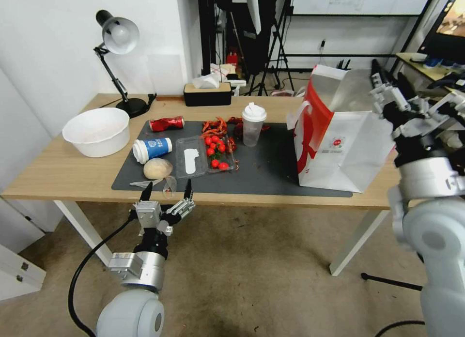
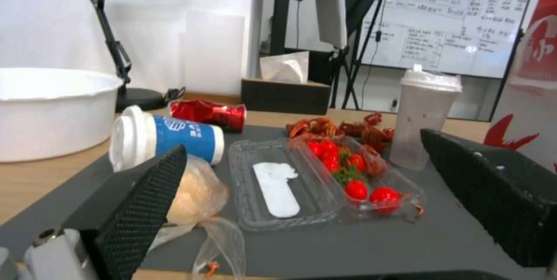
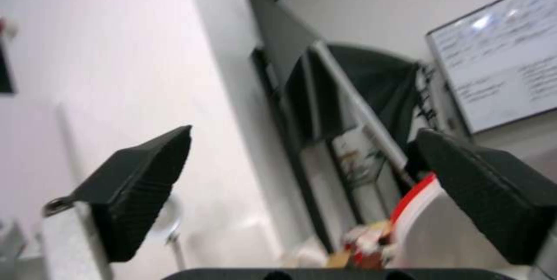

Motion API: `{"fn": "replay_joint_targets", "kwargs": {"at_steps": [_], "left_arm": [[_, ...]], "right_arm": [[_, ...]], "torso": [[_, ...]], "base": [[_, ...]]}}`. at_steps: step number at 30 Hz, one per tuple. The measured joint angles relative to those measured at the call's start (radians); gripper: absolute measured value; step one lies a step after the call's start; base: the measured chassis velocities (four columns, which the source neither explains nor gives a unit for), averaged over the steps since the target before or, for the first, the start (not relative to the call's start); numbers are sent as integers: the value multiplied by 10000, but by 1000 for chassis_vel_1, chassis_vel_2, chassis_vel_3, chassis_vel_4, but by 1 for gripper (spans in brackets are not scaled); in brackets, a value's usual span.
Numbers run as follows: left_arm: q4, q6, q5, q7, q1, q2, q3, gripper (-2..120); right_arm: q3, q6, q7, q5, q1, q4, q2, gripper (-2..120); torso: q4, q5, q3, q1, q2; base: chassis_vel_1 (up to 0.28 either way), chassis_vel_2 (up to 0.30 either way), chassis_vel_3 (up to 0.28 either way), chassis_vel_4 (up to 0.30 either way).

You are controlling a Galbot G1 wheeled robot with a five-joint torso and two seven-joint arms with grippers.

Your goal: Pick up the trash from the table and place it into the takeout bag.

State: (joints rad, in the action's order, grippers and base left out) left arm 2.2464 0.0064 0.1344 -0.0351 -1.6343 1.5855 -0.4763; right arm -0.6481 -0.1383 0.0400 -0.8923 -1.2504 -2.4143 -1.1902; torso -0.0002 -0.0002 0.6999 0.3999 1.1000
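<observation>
On the table [image 1: 58,172], a dark mat [image 1: 271,167] carries the trash: a crushed red can [image 1: 167,123], a white-blue paper cup [image 1: 152,149] on its side, a beige lump in clear wrap [image 1: 157,169], a clear tray with tomatoes [image 1: 206,155], red shell scraps [image 1: 218,126] and a lidded clear cup [image 1: 254,124]. The takeout bag [image 1: 339,133] stands open on the right. My left gripper [image 1: 167,191] hovers open at the table's front edge, just before the lump [image 2: 194,193] and the paper cup [image 2: 168,138]. My right gripper [image 1: 387,83] is raised beside the bag's top, open and empty [image 3: 303,136].
A white bowl [image 1: 97,131] sits left of the mat. A desk lamp [image 1: 118,37] and a black tissue box [image 1: 207,94] stand along the back edge. Tripods and a whiteboard are behind the table. Bare wood lies between bowl and mat.
</observation>
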Motion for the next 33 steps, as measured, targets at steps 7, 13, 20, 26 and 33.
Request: {"fn": "replay_joint_targets", "kwargs": {"at_steps": [7,13,20,26,33], "left_arm": [[-284,-470,7,-214,53,-115,-174,100],[-507,-756,-12,-323,83,-220,-316,100],[-814,-1073,-176,-445,138,-363,-429,100],[-998,-1232,-233,-536,115,-432,-493,100],[-1079,-1302,-292,-608,98,-428,-510,100]], "right_arm": [[754,775,-415,2444,-1221,296,-46,100],[1488,1753,-13,4516,-2201,799,-138,100],[2444,2807,499,6234,-2865,1896,-404,100],[3086,3360,1078,6904,-3150,2696,-698,100],[3185,3485,1196,6952,-3313,2904,-793,100]], "torso": [[3,1,0,0,0],[2,0,0,0,0],[2,1,2,1,0],[3,2,1,1,0],[2,0,1,0,0]], "base": [[0,0,0,0],[0,0,0,0],[0,0,0,0],[0,0,0,0],[0,0,0,0]]}}
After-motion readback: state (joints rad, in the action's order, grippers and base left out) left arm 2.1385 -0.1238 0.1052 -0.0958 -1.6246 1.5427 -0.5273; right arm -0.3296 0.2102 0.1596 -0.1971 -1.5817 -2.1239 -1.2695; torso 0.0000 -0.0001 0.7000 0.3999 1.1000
